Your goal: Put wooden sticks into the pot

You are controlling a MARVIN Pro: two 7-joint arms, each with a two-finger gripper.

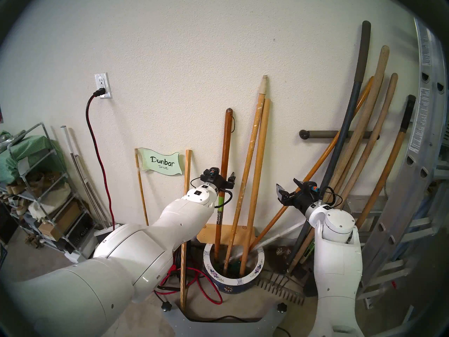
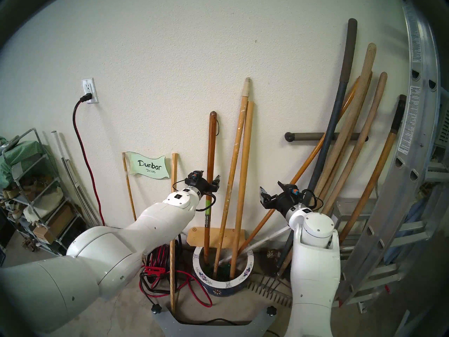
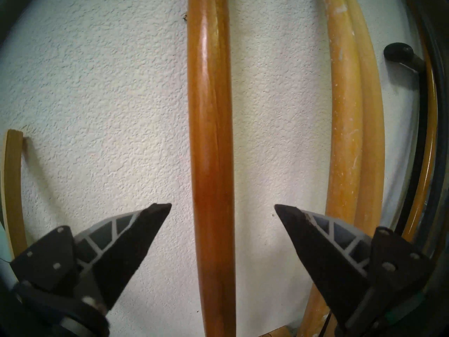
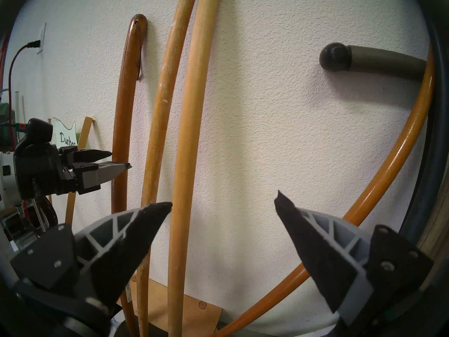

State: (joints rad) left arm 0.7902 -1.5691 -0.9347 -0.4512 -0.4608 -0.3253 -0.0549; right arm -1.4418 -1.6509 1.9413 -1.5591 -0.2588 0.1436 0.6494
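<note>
The pot (image 1: 211,268), dark blue with a white flowered rim, stands on the floor by the wall; it also shows in the right head view (image 2: 249,268). Three wooden sticks stand in it and lean on the wall: a dark red-brown one (image 1: 226,154) with a cord loop and green label, a paint-flecked one (image 1: 254,139) with a cream tip, and a plain pale dowel (image 1: 263,139). My left gripper (image 1: 227,179) is open, its fingers on either side of the red-brown stick (image 3: 211,134) without touching it. My right gripper (image 1: 288,187) is open and empty, right of the sticks (image 4: 187,134).
A thin square slat (image 1: 185,207) and a "Dunbar Drive" sign (image 1: 161,164) lean left of the pot. An orange handle (image 1: 313,170) slants into the pot. A bundle of tool handles (image 1: 359,159), a ladder (image 1: 422,159) and a rake (image 1: 279,290) crowd the right. Red cord (image 1: 194,280) lies on the floor; a shelf rack (image 1: 36,183) stands left.
</note>
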